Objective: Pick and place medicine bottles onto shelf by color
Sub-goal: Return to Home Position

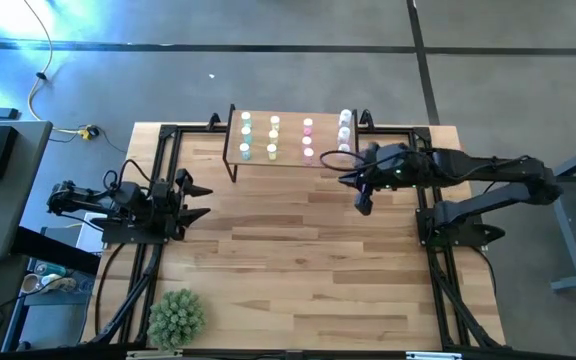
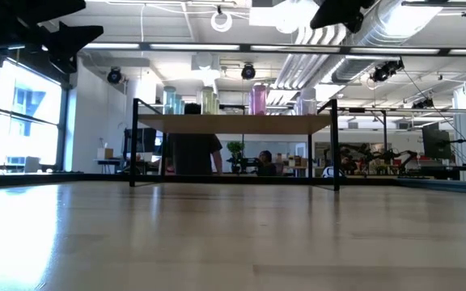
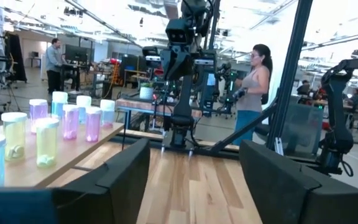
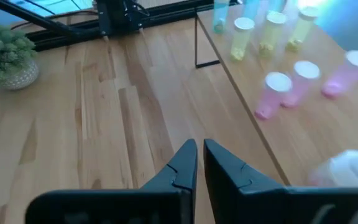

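1. The medicine bottles [image 1: 274, 136] were small tinted cylinders with pale caps. They stood upright on the shelf [image 1: 290, 140] in four lines by colour: green, yellow, pink and white, from its left end to its right end
2. The shelf, a light-wood board on thin black legs, stood along the far edge of the table [image 1: 298, 260], about midway between the far right corner and the far left
3. The right gripper [image 1: 348, 181] hung above the table just off the shelf's near right corner. Its fingers [image 4: 182, 165] were drawn close, with only a thin slit between them and nothing held
4. The left gripper [image 1: 204, 200] sat back at the table's left edge, its fingers spread wide and empty
5. A spiky green plant [image 1: 176, 318] stood at the near left corner
6. In the low view the bottles showed only as tinted shapes above the board, and both arms were cut off at the upper edge
7. In the right wrist view the nearest white bottle [image 4: 350, 168] was a blur, cut by the picture's edge
8. In the high view the white line, beside the right gripper, was hard to count
9. A person [image 3: 253, 87] stood in the room beyond the table
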Tool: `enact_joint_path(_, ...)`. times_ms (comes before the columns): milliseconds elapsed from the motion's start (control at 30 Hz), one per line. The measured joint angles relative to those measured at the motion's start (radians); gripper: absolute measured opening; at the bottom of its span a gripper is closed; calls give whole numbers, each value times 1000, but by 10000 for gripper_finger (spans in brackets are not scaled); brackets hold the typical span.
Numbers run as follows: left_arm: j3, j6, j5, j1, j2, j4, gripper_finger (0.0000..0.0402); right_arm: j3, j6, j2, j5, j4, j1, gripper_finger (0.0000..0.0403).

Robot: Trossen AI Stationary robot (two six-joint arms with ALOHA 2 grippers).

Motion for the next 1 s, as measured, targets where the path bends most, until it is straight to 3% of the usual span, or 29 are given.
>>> enact_joint_path(233, 0, 1, 0, 0, 0, 6, 173, -146, 8, -169, 125, 46, 75, 21)
enact_joint_path(667, 0, 18, 38, 0, 0, -12, 12, -540, -26, -502, 130, 412, 194, 21)
enact_joint_path(1000, 0, 7, 78, 0, 0, -48, 5, -713, -78, -671, 131, 491, 196, 21)
